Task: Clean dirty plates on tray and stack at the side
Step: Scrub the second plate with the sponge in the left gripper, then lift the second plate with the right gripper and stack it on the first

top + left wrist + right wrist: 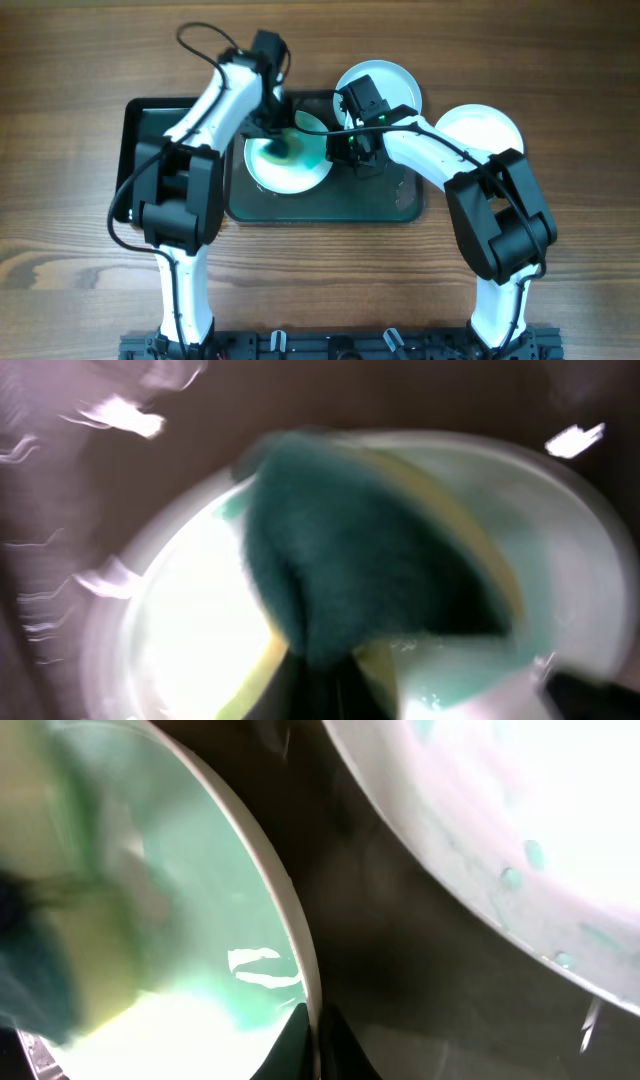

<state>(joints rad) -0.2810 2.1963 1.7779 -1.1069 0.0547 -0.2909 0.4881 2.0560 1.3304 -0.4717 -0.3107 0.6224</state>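
Tray (385,200) near right: bare floor, open from the near side.
Tray left: smeared plate (300,178), left gripper (275,135) pressing sponge (370,550) on it, right gripper (346,156) clamping its rim.
Far right: far plate (395,80) and right plate (485,130) block.

White plate (305,172) smeared teal-green; sponge (370,560) dark teal, seemingly yellow-backed; tray (345,206) dark grey-green.

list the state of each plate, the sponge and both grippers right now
left gripper: shut on sponge
right gripper: jaws pinching the smeared plate's rim
smeared plate: on the tray, teal smear, sponge pressed on it
far plate: at the tray's far edge, teal droplets on it
side plate: on the table right of the tray, looks clean
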